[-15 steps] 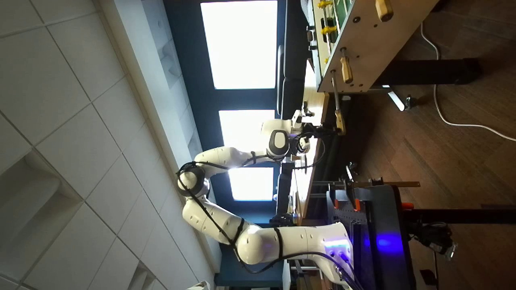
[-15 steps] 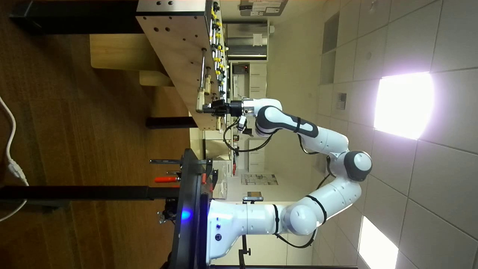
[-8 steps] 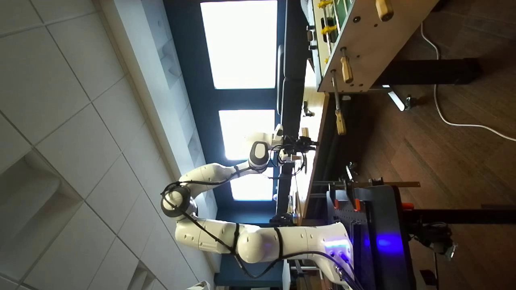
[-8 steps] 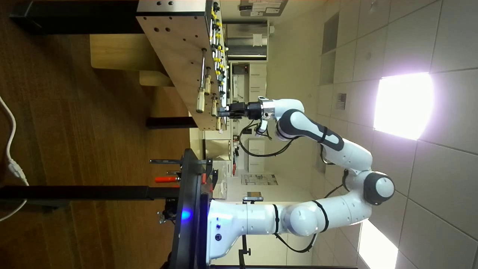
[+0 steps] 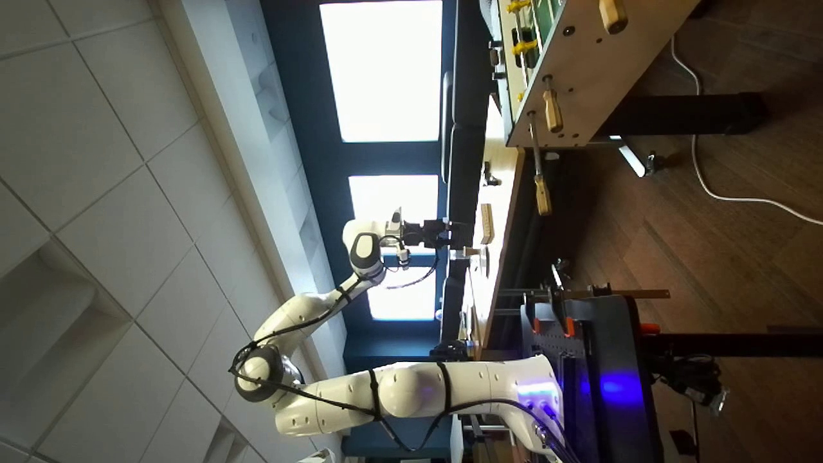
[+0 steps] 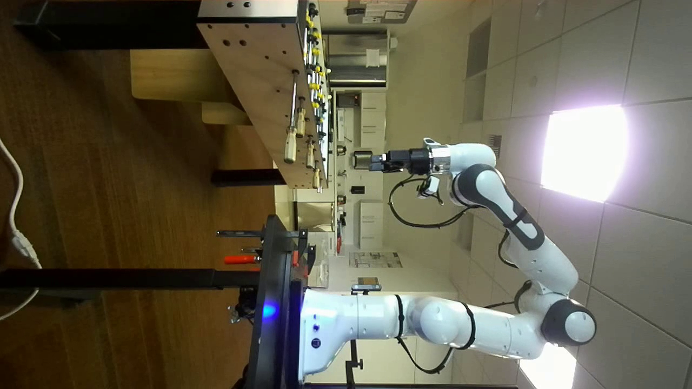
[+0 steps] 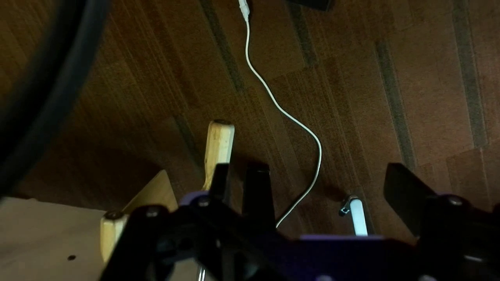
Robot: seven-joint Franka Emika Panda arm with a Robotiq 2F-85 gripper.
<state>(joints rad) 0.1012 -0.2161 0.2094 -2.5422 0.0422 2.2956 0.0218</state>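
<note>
Bright white panels [image 5: 386, 71] glow in a dark blue wall [image 5: 386, 159] between tiled ceiling [image 5: 116, 186] and brown floor [image 5: 759, 270].

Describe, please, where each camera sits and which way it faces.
An exterior view: beside the arm, which shows nearly whole; faces bright panels.
An exterior view: opposite side; faces cabinets; the arm shows whole.
Wrist view: on the arm's end; faces down at the floor; the open end effector shows.
Both exterior views lie sideways, sharing arm and game table.
</note>
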